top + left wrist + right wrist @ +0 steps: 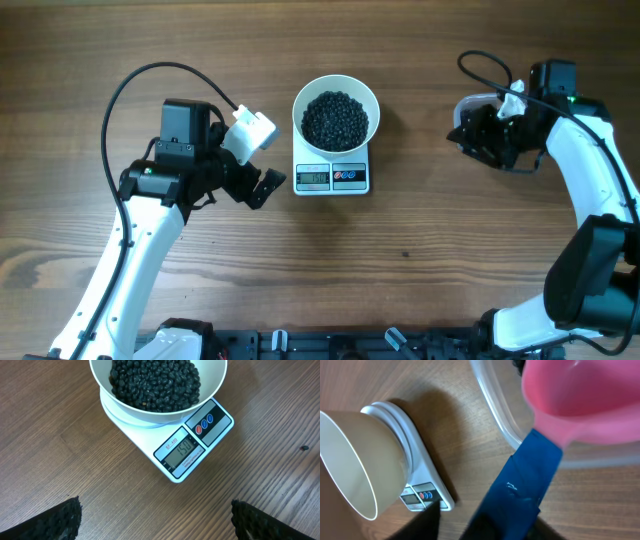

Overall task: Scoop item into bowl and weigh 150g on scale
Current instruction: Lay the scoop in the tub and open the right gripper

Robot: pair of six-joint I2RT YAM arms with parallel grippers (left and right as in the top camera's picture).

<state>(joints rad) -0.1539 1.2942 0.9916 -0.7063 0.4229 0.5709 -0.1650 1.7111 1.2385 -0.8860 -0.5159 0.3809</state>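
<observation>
Nearest me, the left gripper (155,522) is spread fully wide with nothing in it. Only the tips of its black knobbly pads (62,520) show in the left wrist view, cut off at the bottom corners. It hangs over bare brown wooden table (450,280), just left of the scale.

Next is the small flat white rectangular kitchen scale (220,422). Its grey display (180,451) faces the front edge and reads what looks like 150. Beside the display are red and blue round buttons (204,424). The small print above the display is too fine to be sure of.

The round plain white bowl (150,412) sits on the scale's platform, its top cut off in the left wrist view. The tiny round black beans (155,380) are heaped in it, well below the rim. One stray bean (405,253) lies on the table, right of the scale and nearer the front.

The right gripper (472,135) is well to the right of the bowl, its fingers dark and hard to separate from above. In the right wrist view a pink plastic scoop (580,395) with a blue handle (530,475) fills the frame. The handle runs down to blurred dark fingers at the bottom edge. I can't tell how far the jaws are apart or whether they grip it. A clear plastic container rim (495,415) curves behind the scoop, mostly hidden. From that side the bowl's contents are out of sight.
</observation>
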